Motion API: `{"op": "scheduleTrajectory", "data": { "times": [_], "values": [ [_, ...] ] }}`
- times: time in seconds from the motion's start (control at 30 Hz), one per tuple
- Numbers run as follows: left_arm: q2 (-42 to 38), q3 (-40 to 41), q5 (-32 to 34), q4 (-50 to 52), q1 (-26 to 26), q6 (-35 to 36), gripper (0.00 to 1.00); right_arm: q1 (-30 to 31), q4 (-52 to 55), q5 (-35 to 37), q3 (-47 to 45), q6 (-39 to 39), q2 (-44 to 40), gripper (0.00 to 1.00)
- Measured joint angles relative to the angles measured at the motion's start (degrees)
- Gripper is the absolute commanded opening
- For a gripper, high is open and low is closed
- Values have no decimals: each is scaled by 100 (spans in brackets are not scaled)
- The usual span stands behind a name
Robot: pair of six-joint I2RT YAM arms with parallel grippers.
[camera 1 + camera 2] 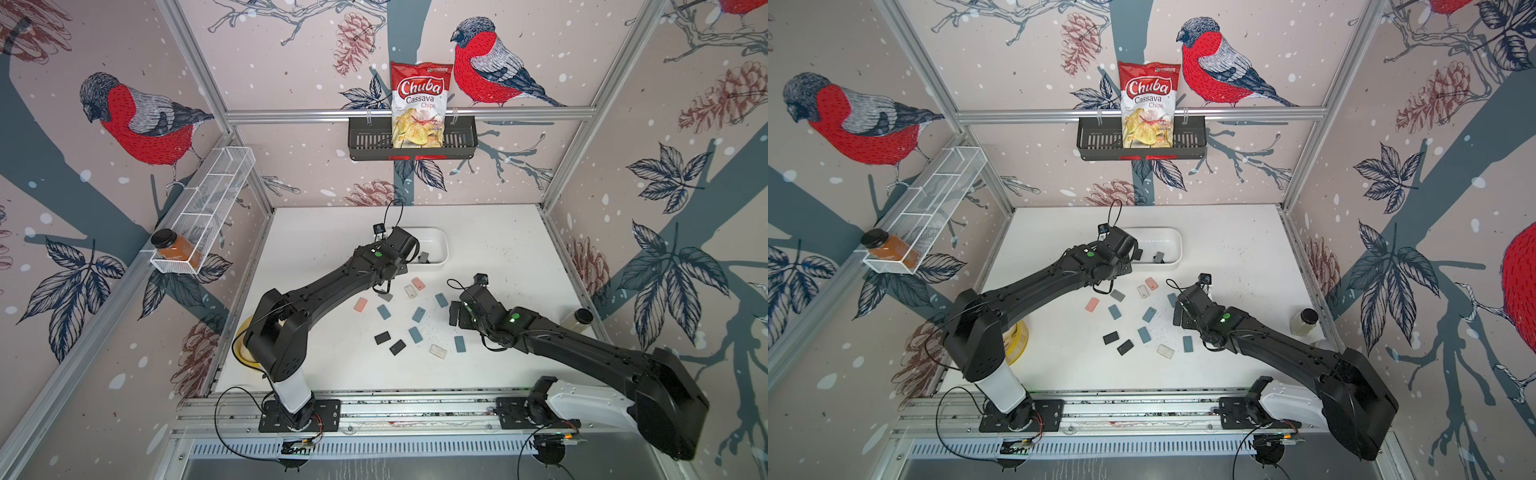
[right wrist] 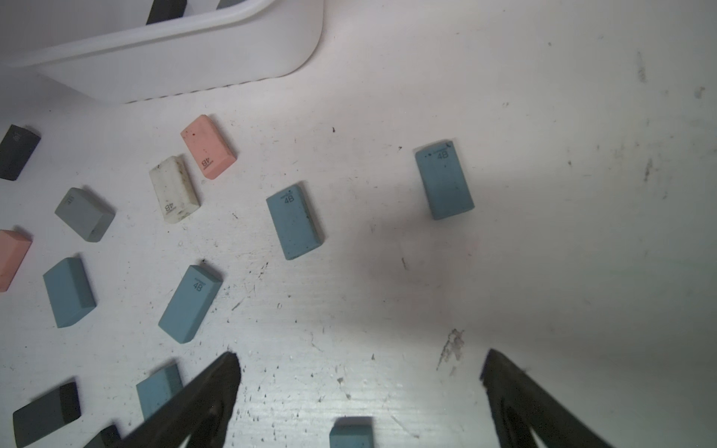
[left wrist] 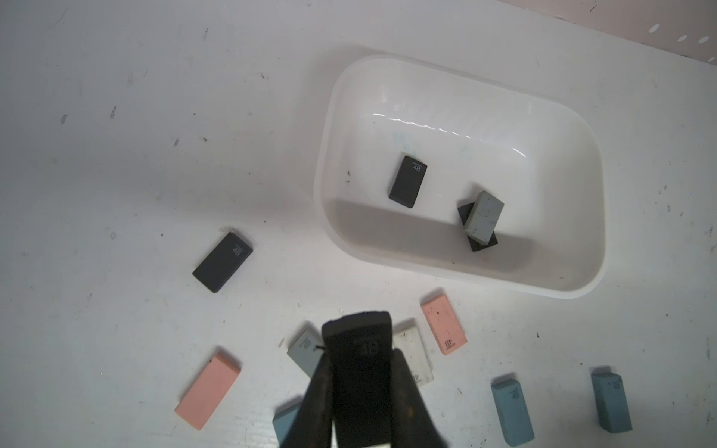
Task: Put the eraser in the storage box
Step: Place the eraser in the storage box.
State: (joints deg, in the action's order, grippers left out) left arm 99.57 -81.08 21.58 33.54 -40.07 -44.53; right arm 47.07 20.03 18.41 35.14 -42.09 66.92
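Observation:
My left gripper [image 3: 361,355] is shut on a black eraser [image 3: 359,333], which stands out between its fingers above loose erasers on the table. The storage box [image 3: 329,155], a low white tub, lies just beyond it. Inside are a black eraser [image 3: 407,181] and a grey one [image 3: 483,217] that rests on another black one. In both top views the left gripper [image 1: 411,257] [image 1: 1136,254] hangs at the box's [image 1: 444,249] [image 1: 1177,249] left end. My right gripper [image 2: 361,357] [image 1: 455,313] is open over bare table, with nothing between its fingers.
Several blue, pink, black, grey and white erasers [image 1: 415,334] are scattered mid-table between the arms. A chips bag [image 1: 417,104] stands in a black basket [image 1: 457,141] on the back wall. A wire rack [image 1: 208,199] holds a bottle [image 1: 176,247]. Another bottle [image 1: 579,318] stands at the right.

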Motion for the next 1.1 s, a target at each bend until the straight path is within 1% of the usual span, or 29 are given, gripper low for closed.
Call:
{"op": "scheduleTrajectory", "data": {
  "times": [0.13, 0.27, 0.47, 0.67, 1.1],
  "values": [
    [492, -527, -175, -59, 170, 385, 11, 153, 50, 42, -61, -153, 2, 100],
    [1038, -990, -195, -160, 225, 876, 10, 354, 151, 103, -79, -313, 79, 100],
    [1641, -1486, -188, -173, 328, 1349, 10, 586, 258, 234, -151, -592, 116, 100],
    [1950, -1735, -184, -293, 396, 1637, 10, 769, 389, 280, -260, -750, -7, 100],
    [2398, -1915, -195, -481, 476, 1947, 18, 1305, 553, 402, -424, -1217, 61, 100]
  ]
}}
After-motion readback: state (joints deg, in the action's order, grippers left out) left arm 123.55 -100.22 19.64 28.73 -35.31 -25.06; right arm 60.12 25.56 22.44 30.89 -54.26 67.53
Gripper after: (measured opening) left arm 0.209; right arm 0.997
